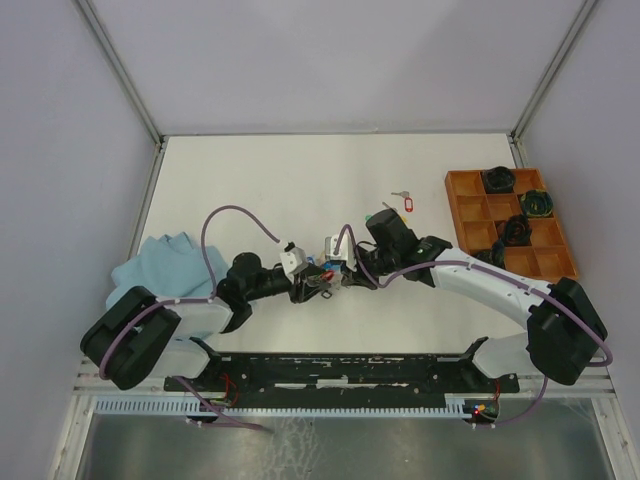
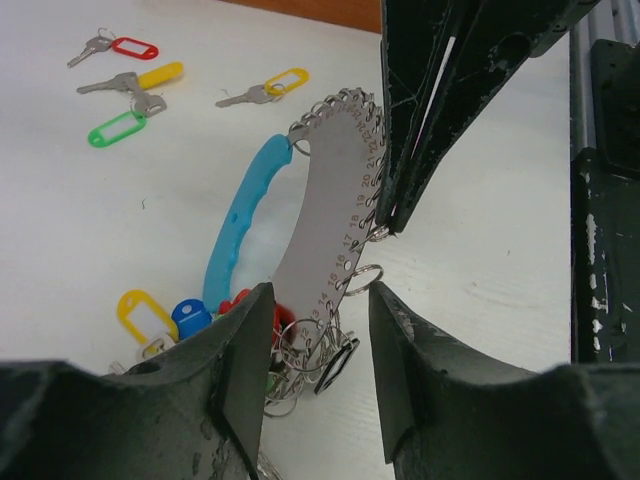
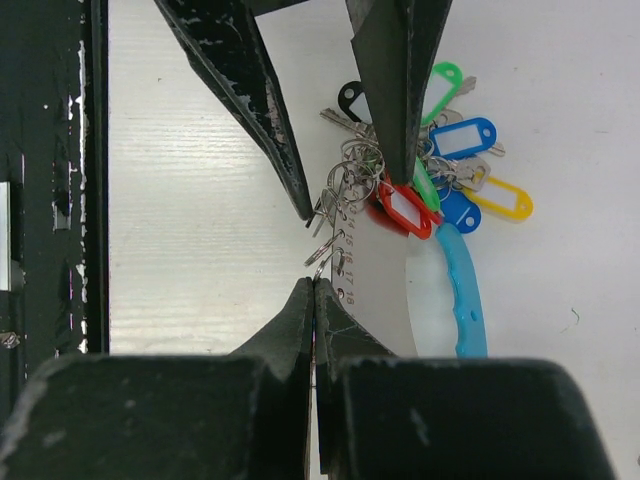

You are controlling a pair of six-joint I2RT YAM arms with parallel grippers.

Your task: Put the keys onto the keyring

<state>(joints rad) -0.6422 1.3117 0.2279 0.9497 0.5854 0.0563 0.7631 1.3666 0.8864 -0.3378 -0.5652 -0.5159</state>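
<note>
Item: the keyring (image 2: 335, 200), a grey numbered plate edged with small split rings, with a blue sleeve (image 2: 240, 215) along one side. It sits at mid-table, nearer the near edge.
On it: keys (image 3: 455, 150) tagged red, green, blue, yellow and black, bunched at one end.
My left gripper (image 2: 320, 292): jaws spread, one on each side of that end, with the plate and rings between them.
My right gripper (image 3: 313, 285): jaws pressed together, tips against a split ring on the plate's edge. Whether it is nipped I cannot tell.
Beyond, apart: loose keys (image 2: 160, 75).
Surface: white table (image 1: 250, 180).
Far right edge: orange tray (image 1: 465, 215) holding dark coils (image 1: 515, 228).
Left edge: blue cloth (image 1: 160, 260).
Room: pale walls, metal posts.
</note>
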